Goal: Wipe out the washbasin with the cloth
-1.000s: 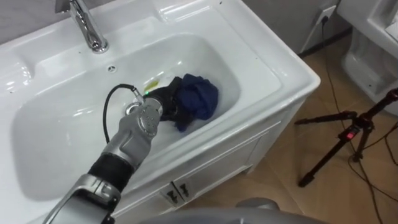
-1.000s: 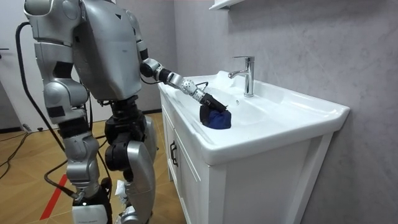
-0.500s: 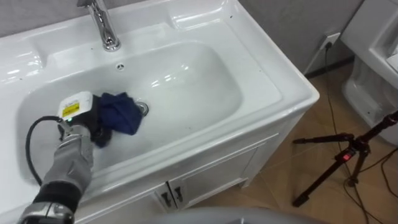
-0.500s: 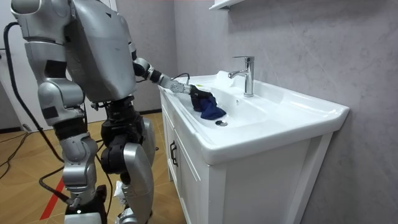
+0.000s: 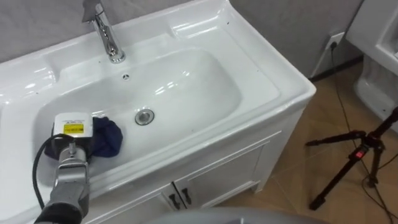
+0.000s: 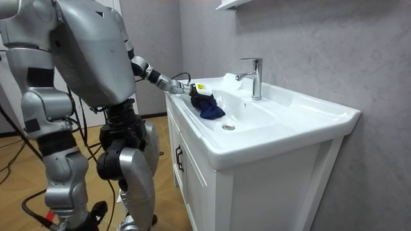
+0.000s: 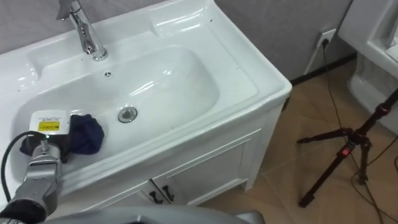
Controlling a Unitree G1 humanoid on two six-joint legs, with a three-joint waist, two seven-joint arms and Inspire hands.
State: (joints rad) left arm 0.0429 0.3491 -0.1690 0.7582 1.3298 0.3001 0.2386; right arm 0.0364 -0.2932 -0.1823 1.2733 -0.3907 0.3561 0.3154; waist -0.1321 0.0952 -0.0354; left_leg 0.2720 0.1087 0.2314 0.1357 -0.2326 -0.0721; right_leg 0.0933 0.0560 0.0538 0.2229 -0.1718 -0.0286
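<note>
One dark blue cloth (image 5: 107,137) lies bunched inside the one white basin (image 5: 261,68), on the bowl's left slope, near the drain (image 5: 144,116) but apart from it and on its left. The left hand (image 5: 68,144) rests on the cloth, with the back of the hand turned up towards the head camera. Its fingers are hidden under the hand and the cloth, so whether they grip the cloth or lie flat on it cannot be told. The left forearm enters from the lower left and crosses the basin's front rim.

The bowl has one round metal drain at its bottom and one small overflow hole (image 5: 125,76) in its rear wall. One chrome tap (image 5: 106,34) stands upright on the rear ledge, directly behind the overflow hole.

Below the basin is one white cabinet (image 5: 230,180) with two doors and two dark handles (image 5: 177,198) set side by side where the doors meet. To the robot's right, on the wooden floor (image 5: 298,186), stands one black tripod (image 5: 354,149). One wall socket (image 5: 337,39) is on the grey wall behind it.

In the room view the robot stands at the cabinet's front, on the room view's left, with its left arm stretched over the rim into the bowl.
</note>
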